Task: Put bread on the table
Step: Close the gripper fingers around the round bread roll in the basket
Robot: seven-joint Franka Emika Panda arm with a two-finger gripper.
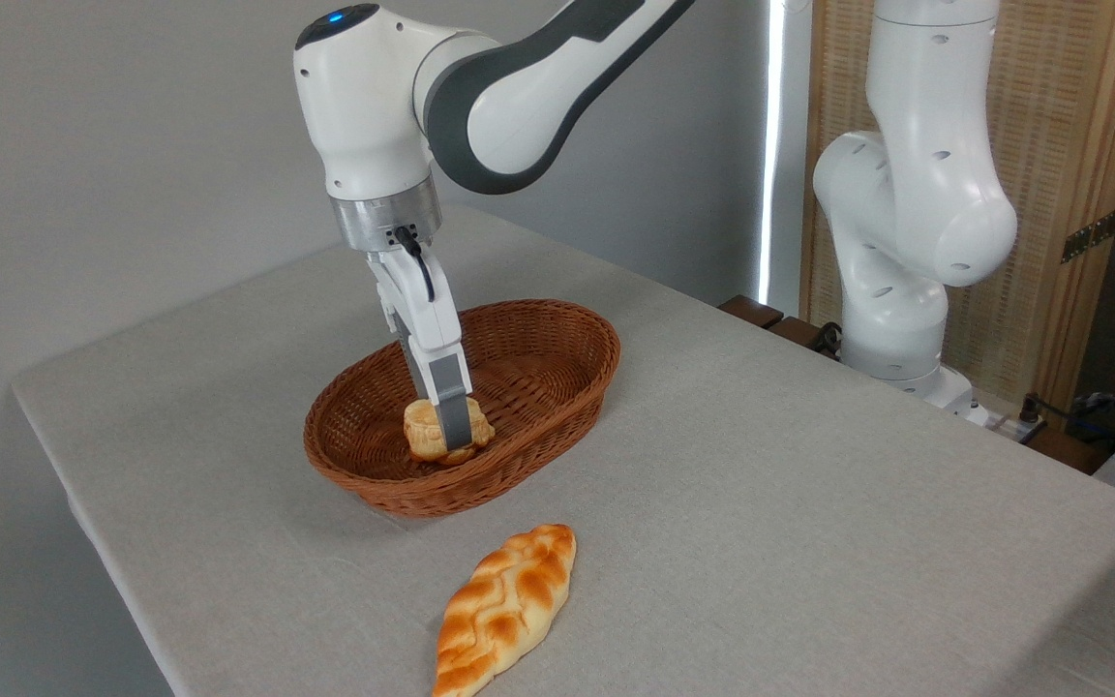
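i am reaching straight down into the basket (557, 334), my gripper (453, 436) sitting low inside it, toward its 8 o'clock end. the near finger (456, 421) is lying flat against the front of the bun (427, 431), covering its middle. my other finger is hiding behind the bun, so i cannot tell whether i am pinching it or only standing around it.

the bun is sitting on the basket floor, near the wall at the 8 o'clock end, with its knobbly golden sides showing at 9 and 3 o'clock of my finger. i cannot tell if it is lifting off the wicker at all.

the basket is resting on the table (809, 484), roughly at the middle of the grey top, its long axis running from 8 to 2 o'clock. the rest of the basket floor, toward 2 o'clock, is showing bare wicker.

the loaf (507, 608) is lying on the cloth at 6 o'clock of the basket, close to it but apart, pointing along a steeper slant.

my arm (519, 87) is arching in from 1 o'clock, and its base column (906, 223) is standing at the table's 2 o'clock edge.
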